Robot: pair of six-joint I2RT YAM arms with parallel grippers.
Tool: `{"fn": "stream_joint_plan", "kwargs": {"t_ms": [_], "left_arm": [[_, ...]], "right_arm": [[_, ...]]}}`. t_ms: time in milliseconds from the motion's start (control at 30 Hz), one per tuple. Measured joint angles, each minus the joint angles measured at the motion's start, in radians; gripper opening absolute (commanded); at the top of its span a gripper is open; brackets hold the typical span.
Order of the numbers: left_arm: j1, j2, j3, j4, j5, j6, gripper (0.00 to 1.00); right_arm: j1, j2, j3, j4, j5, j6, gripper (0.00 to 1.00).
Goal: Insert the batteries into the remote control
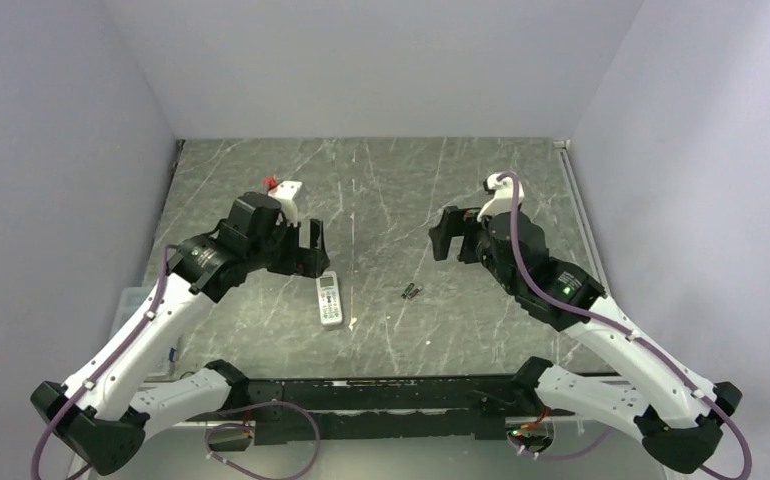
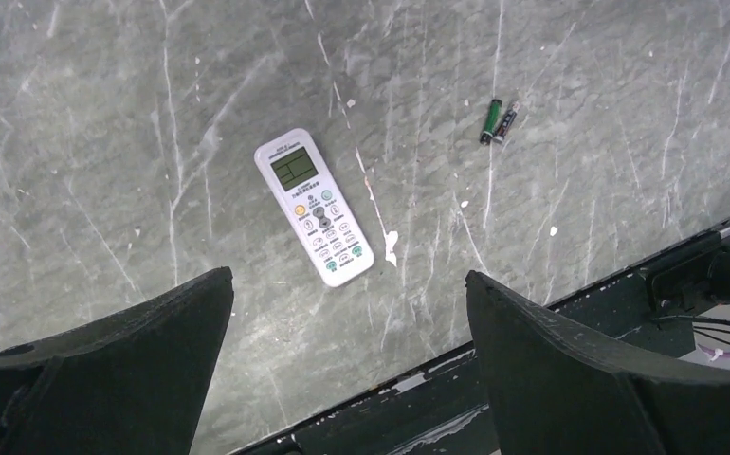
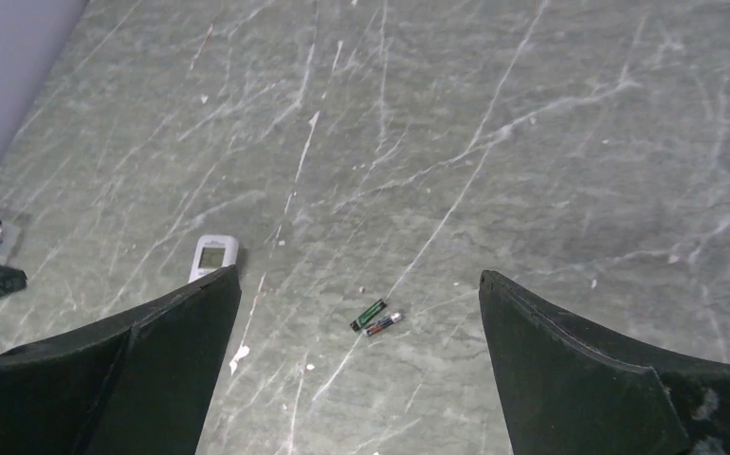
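The white remote control (image 1: 330, 298) lies face up, display and buttons showing, on the grey marbled table, just in front of my left gripper (image 1: 311, 245). The two batteries (image 1: 411, 291) lie side by side on the table, to the right of the remote. My left gripper (image 2: 348, 277) is open and empty above the remote (image 2: 313, 207), with the batteries (image 2: 497, 121) further off. My right gripper (image 3: 358, 273) is open and empty, hovering above and behind the batteries (image 3: 375, 318). The remote's display end (image 3: 214, 254) peeks past its left finger.
A black frame rail (image 1: 381, 395) runs along the table's near edge. Grey walls close in the left, back and right sides. White camera blocks sit on the left wrist (image 1: 283, 188) and the right wrist (image 1: 506, 188).
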Motion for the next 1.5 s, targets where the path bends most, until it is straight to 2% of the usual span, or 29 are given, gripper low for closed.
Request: {"fn": "stream_joint_plan", "kwargs": {"t_ms": [200, 533, 800, 933, 1500], "left_arm": [[0.0, 0.01, -0.053, -0.001, 0.003, -0.025, 0.99], [0.0, 0.07, -0.079, -0.038, 0.002, -0.094, 0.98], [0.0, 0.187, -0.097, -0.045, -0.002, -0.158, 0.96], [0.0, 0.242, -0.097, -0.044, -0.02, -0.185, 0.98], [0.0, 0.483, -0.098, -0.01, -0.066, -0.291, 1.0]], "right_arm": [[0.0, 0.002, 0.034, -0.059, 0.027, -0.002, 1.0], [0.0, -0.055, 0.005, -0.08, -0.132, -0.051, 1.0], [0.0, -0.002, -0.029, -0.081, -0.232, -0.068, 1.0], [0.0, 0.017, -0.062, -0.081, -0.271, -0.067, 1.0], [0.0, 0.006, -0.141, -0.08, -0.29, -0.065, 1.0]]}}
